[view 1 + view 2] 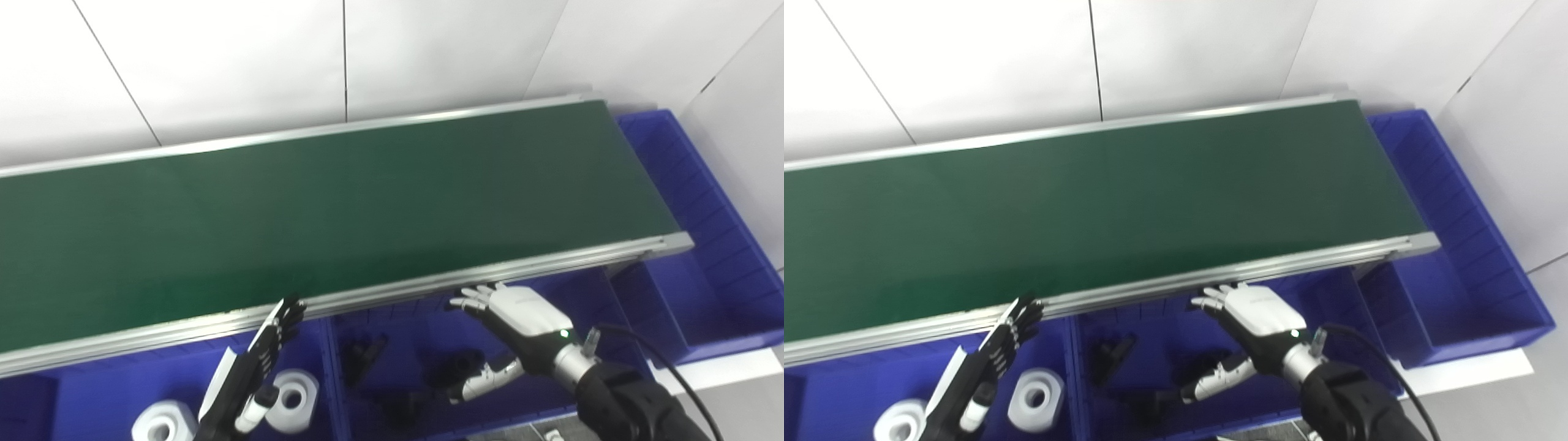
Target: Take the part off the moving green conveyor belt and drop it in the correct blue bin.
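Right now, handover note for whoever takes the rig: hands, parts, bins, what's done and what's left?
Left hand: open, empty, hovering over the left blue plastic bin by the belt's near rail.
Right hand: open, empty, over the middle blue plastic bin.
Green conveyor belt: no part visible on it.
Done: two white ring-shaped parts lie in the left bin; several black parts in the middle bin.
The long blue bin at the belt's right end looks empty.
Left: wait for the next part, pick it, sort by colour.
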